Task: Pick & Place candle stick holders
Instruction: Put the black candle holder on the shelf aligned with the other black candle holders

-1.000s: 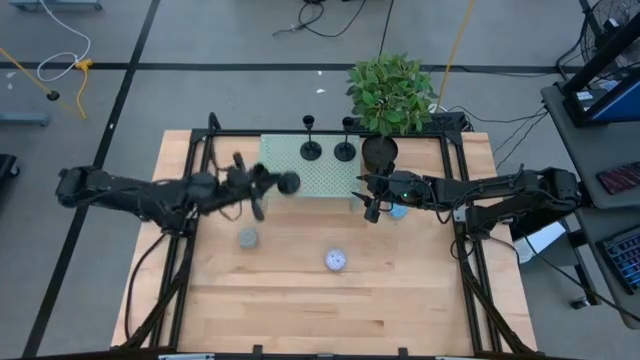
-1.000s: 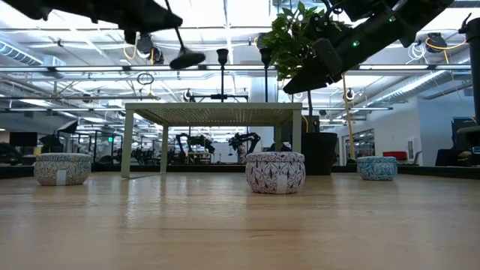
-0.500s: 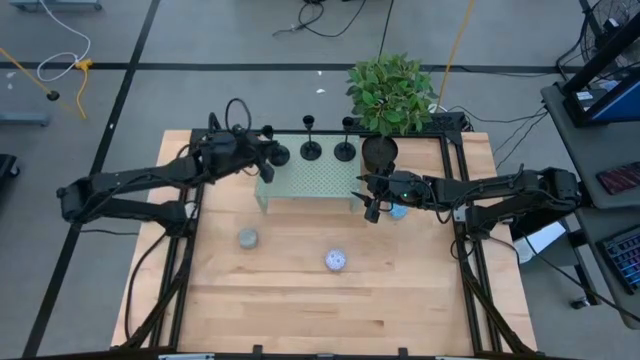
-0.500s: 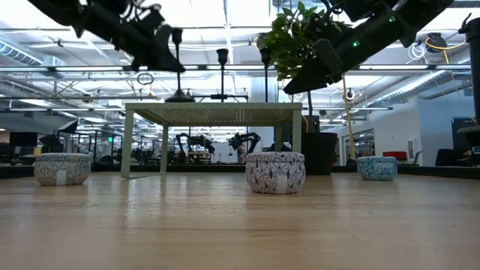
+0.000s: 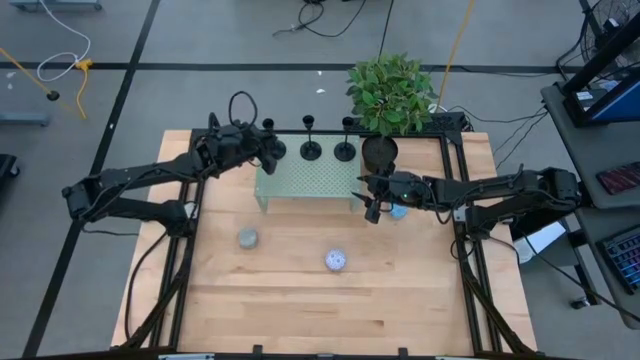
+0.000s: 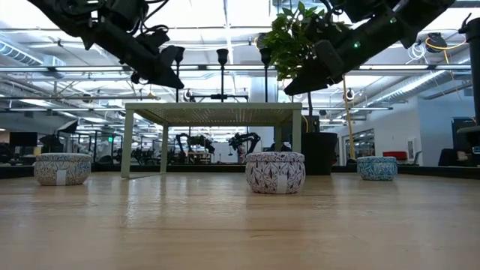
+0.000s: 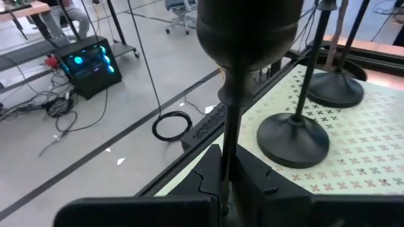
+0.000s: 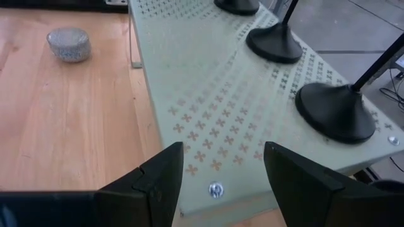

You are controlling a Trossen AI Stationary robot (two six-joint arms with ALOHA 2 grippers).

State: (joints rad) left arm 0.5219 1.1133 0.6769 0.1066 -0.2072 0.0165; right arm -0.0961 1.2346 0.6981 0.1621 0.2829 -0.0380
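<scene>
While the left gripper (image 5: 258, 146) is clamped on the stem of a candle stick holder (image 7: 243, 75) at the far left corner of the green shelf (image 5: 310, 180), an early release could tip it off the edge or onto the two holders (image 5: 328, 150) beside. Waiting near the shelf's right end, the right gripper (image 8: 221, 167) has its fingers apart.

floor: grey, crossed by black tape lines (image 5: 120, 95), loose cables (image 5: 330, 20) | worktop (image 5: 300, 300): light wood in a black frame | far right corner: leafy plant (image 5: 392, 92) | right of worktop: dark desk (image 5: 600, 110) | ceiling: white beams, bright strip lights (image 6: 225, 15) | hall behind: other robot arms (image 6: 214, 144), glowing computer case (image 7: 88, 63)
</scene>
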